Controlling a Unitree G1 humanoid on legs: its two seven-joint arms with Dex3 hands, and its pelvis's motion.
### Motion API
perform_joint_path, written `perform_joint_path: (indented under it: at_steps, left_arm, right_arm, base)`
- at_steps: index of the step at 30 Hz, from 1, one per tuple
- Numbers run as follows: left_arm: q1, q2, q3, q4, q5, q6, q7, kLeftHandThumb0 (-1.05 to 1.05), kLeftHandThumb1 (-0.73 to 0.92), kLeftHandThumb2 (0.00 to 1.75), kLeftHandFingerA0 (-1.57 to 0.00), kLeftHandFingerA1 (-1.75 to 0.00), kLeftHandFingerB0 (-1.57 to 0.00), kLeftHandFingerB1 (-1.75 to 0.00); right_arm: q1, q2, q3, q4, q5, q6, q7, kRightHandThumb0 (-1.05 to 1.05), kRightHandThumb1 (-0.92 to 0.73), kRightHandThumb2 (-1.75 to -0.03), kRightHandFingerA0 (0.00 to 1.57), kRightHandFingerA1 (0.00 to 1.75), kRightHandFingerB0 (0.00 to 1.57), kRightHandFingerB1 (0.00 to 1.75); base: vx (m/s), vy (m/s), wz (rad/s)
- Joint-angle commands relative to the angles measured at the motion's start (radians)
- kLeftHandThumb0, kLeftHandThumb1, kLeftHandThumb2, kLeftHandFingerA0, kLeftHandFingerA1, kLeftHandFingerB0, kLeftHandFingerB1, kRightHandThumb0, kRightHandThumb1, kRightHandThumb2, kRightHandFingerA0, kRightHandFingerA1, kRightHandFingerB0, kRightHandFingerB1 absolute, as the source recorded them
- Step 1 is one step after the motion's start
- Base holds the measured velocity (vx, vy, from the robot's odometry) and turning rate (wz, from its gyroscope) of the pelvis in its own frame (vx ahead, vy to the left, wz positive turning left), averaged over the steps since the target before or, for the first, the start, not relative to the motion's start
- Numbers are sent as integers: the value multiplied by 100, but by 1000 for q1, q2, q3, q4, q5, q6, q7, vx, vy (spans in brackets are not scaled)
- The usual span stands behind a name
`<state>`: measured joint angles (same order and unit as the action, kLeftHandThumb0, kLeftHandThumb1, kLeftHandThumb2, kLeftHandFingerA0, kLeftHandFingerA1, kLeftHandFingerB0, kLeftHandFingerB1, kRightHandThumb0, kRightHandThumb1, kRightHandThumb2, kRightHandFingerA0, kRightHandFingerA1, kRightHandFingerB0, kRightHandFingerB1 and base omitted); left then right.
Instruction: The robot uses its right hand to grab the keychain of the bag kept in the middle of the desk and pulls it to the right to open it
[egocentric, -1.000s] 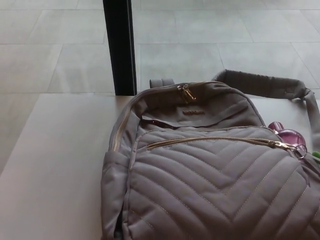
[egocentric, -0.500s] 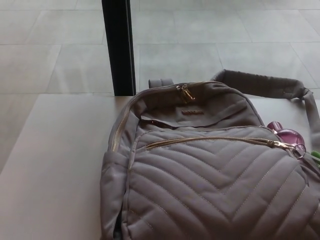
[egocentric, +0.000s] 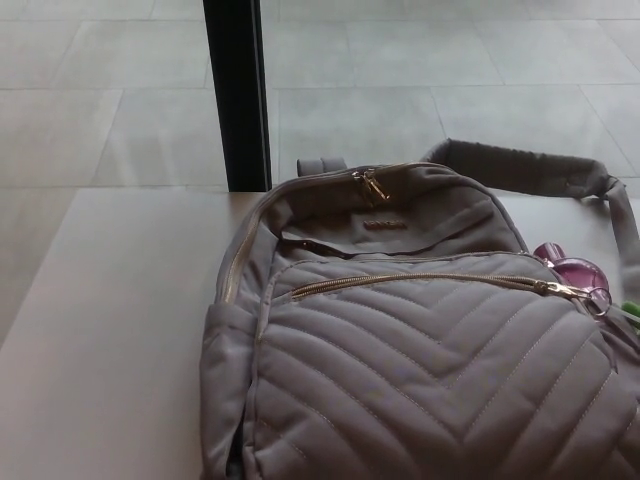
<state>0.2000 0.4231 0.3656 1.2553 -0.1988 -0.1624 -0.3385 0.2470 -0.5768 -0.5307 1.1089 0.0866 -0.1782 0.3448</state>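
A grey quilted backpack (egocentric: 420, 360) lies on its back on the pale table (egocentric: 110, 330), filling the middle and right of the view, with its top end toward the far edge. Neither of the robot's hands is in view, so nothing can be said about their fingers.

The front pocket's gold zipper (egocentric: 420, 281) runs across the bag from left to right. Its pull sits at the right end, where a small metal ring, the keychain (egocentric: 598, 299), hangs at the bag's right side. Just beyond the ring, touching the bag's edge, a purple object (egocentric: 575, 266) shows partly, and a bit of green (egocentric: 632, 311) peeks out at the picture's right border.

Two gold zipper pulls (egocentric: 370, 185) meet at the top of the main compartment, near the small grey carry loop (egocentric: 322, 165). A padded shoulder strap (egocentric: 520, 168) trails off to the far right. A black post (egocentric: 236, 95) stands behind the table's far edge, against the tiled floor (egocentric: 420, 70).
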Motion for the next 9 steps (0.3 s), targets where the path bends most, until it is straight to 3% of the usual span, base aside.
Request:
perform_joint_path:
  at_steps: [1, 2, 3, 4, 5, 6, 9]
  left_arm:
    - [-6, 14, -6, 15, 19, -10, 39, -51, 71, 61, -40, -51, -37, -38]
    - [-6, 14, -6, 16, 19, -11, 40, -51, 71, 61, -40, -51, -37, -38]
    - [-5, 14, -7, 13, 19, -10, 43, -52, 67, 61, -43, -54, -36, -38]
    - [-5, 17, -21, 15, 33, -12, 48, -53, 71, 61, -45, -52, -37, -37]
    - [4, 14, -27, 18, 37, -12, 48, -55, 71, 61, -46, -50, -37, -36]
    - [4, 14, -27, 22, 35, -14, 42, -56, 71, 61, -44, -49, -37, -36]
    - [3, 14, -23, 26, 29, -11, 32, -57, 71, 61, -44, -48, -35, -35]
  right_arm:
    - [10, -17, 8, -2, 27, -29, -8, -55, -63, -59, 47, 69, 48, 40]
    - [10, -18, 9, -2, 28, -30, -8, -55, -63, -59, 47, 69, 48, 40]
    - [4, -22, 17, 9, 19, -31, -14, -61, -51, -89, 50, 72, 41, 53]
    - [6, -28, 33, 7, 5, -36, -18, -56, -65, -59, 59, 69, 46, 40]
    - [16, -34, 33, 11, 9, -42, -10, -57, -50, -89, 58, 73, 38, 54]
    - [17, -34, 34, 9, 12, -44, -11, -55, -64, -59, 64, 71, 45, 42]
    - [14, -36, 38, 13, 16, -40, -13, -54, -63, -59, 70, 71, 45, 43]
  base:
    - [0, 0, 0]
    - [0, 0, 0]
    - [0, 0, 0]
    - [0, 0, 0]
    - [0, 0, 0]
    - [0, 0, 0]
    - [0, 0, 0]
